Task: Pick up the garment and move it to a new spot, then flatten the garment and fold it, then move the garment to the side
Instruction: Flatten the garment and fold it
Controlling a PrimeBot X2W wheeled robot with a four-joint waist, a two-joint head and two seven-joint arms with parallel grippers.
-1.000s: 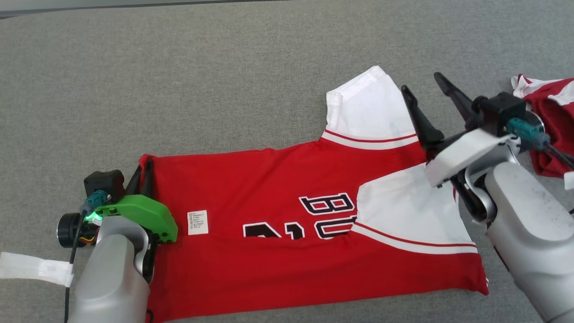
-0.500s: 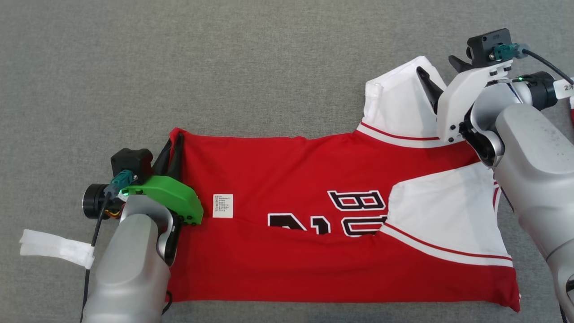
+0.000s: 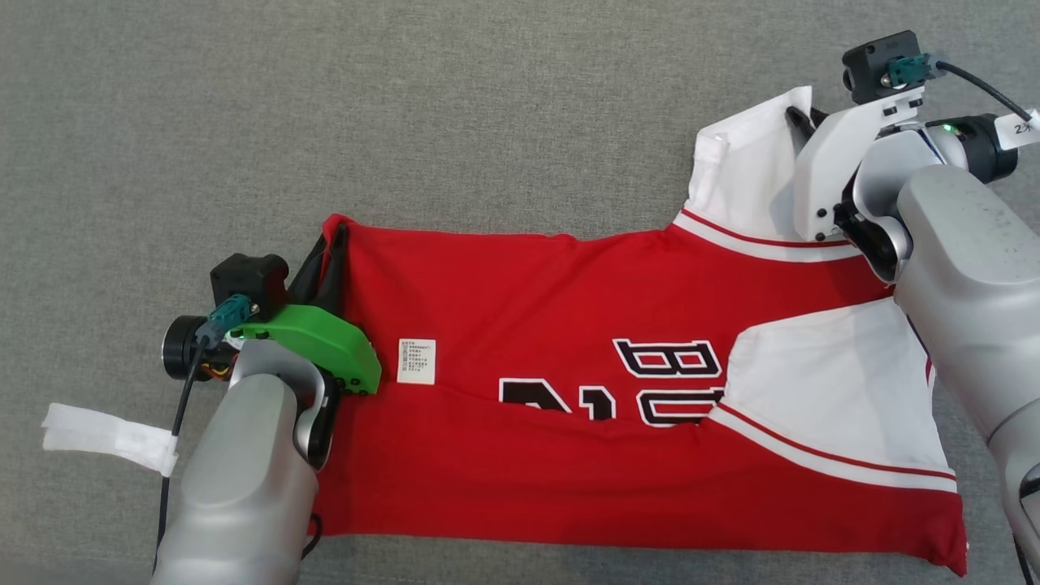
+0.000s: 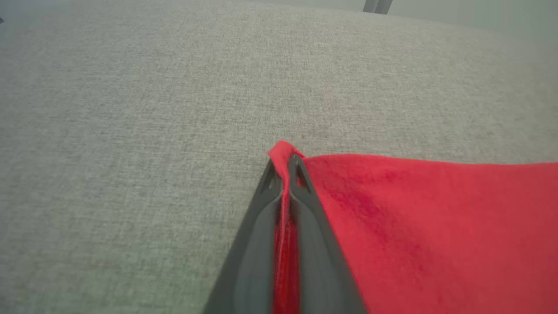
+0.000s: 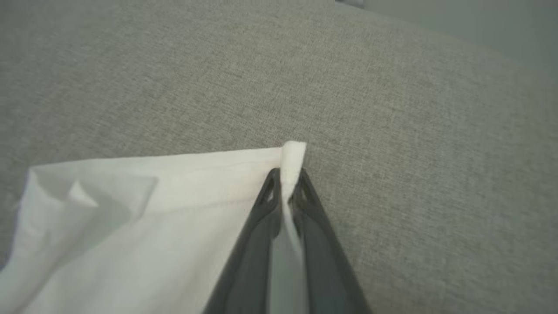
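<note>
Jersey (image 3: 569, 325), red with white sleeves, lies spread flat on the grey fabric worktop (image 3: 406, 106), filling the head view from left of its centre out to 3 o'clock and down towards 5 o'clock. Black lettering (image 3: 666, 370) runs across its middle and is partly tucked under a fold, and a small white care label (image 3: 417, 361) sits near its 9 o'clock edge.

The left pincer (image 3: 331, 244) is clamped on the jersey's red corner at about 10 o'clock of the cloth. In the left wrist view the red hem is pinched between the closed fingers of this pincer (image 4: 283, 168).

The right pincer (image 3: 800, 118) grips the outer corner of the upper white sleeve (image 3: 751, 175) at about 1 o'clock. In the right wrist view a tuft of white cloth pokes out between the tips of this pincer (image 5: 287, 176).

The lower white sleeve (image 3: 829, 390) lies folded over the red body at 4 o'clock.
</note>
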